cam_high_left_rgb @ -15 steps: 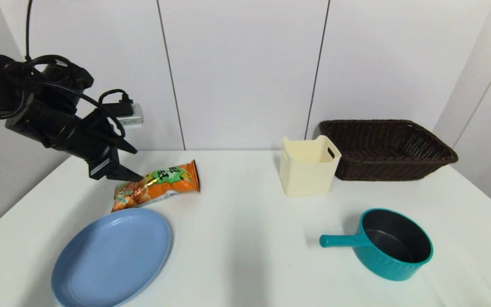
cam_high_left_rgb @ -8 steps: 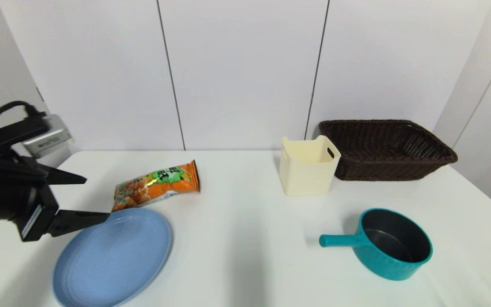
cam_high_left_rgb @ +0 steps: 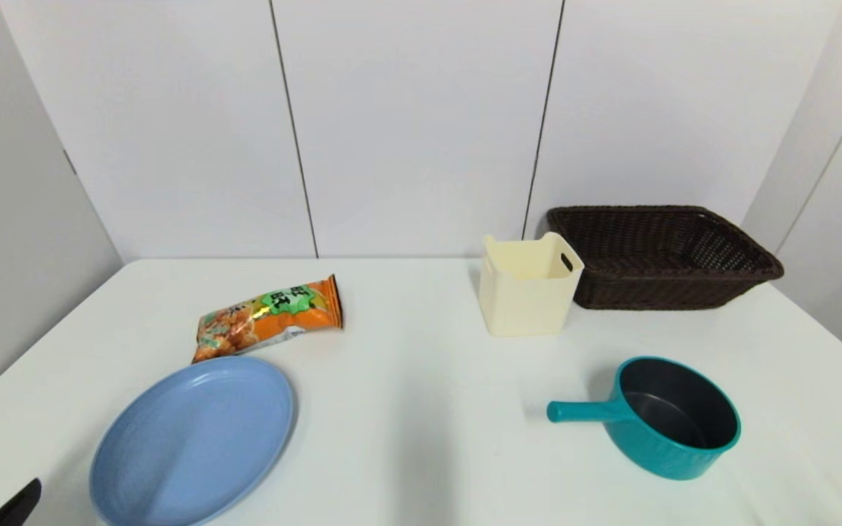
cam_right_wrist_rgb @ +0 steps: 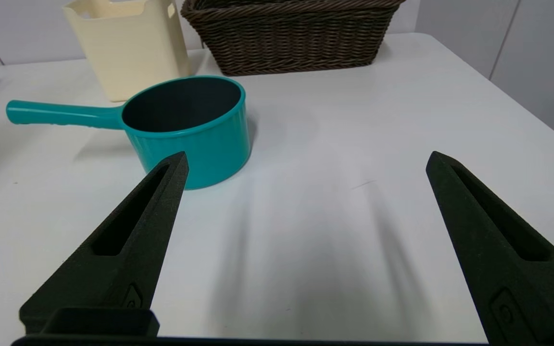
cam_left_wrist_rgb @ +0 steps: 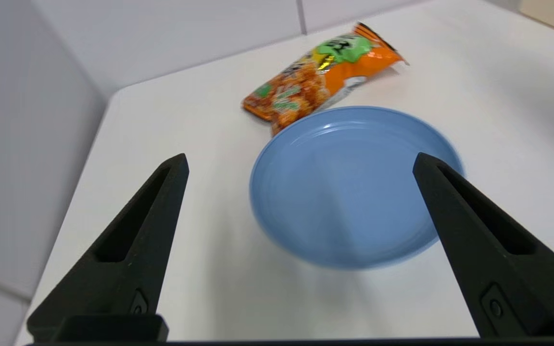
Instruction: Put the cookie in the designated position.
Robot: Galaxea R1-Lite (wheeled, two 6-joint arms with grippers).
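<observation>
The white worktop (cam_high_left_rgb: 421, 409) carries, from biggest down, a dark wicker basket (cam_high_left_rgb: 658, 252), a blue plate (cam_high_left_rgb: 191, 442), a teal saucepan (cam_high_left_rgb: 673, 416), a cream bin (cam_high_left_rgb: 527, 285) and the cookie (cam_high_left_rgb: 267, 318), which lies flat just beyond the plate's far rim, its green label bearing black characters too small to read. The head view catches only a black tip of the left hand (cam_left_wrist_rgb: 301, 166) at its lower left corner, while the left wrist view shows it held low before the plate, fingers spread wide and empty. The right hand (cam_right_wrist_rgb: 306, 166), seen only in its own wrist view, is likewise spread near the saucepan.
</observation>
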